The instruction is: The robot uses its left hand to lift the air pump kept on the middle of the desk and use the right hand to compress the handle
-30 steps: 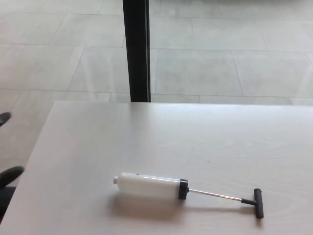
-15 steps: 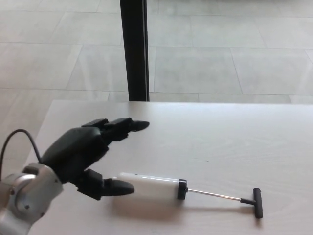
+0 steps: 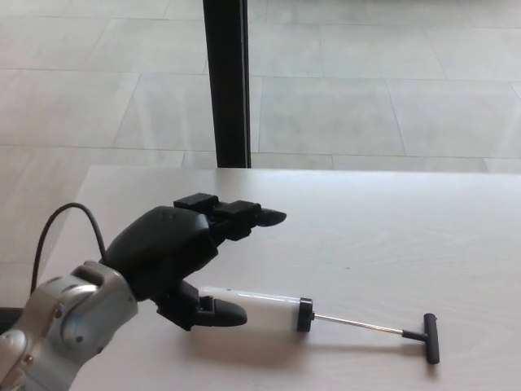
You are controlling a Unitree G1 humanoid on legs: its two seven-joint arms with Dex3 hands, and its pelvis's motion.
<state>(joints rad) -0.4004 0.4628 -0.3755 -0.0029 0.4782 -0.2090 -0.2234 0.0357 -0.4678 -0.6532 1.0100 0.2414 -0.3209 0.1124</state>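
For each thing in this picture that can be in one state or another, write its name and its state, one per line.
Air pump: lying flat on the desk, not lifted.
Pump handle: pulled out, rod exposed.
Left hand: open, fingers spread above the pump's white barrel.
Right hand: not in view.

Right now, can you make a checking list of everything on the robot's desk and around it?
Surface: pale wood-grain desk, level.
Job's things: air pump lying on its side, white barrel, thin rod drawn out to a black T-handle at the right.
Clutter: nothing seen.
Hands: left hand open over the barrel's left end, not gripping; right hand not in view.
Cables: one black cable looping by the left wrist.
Surroundings: grey tiled floor, black post behind the desk.
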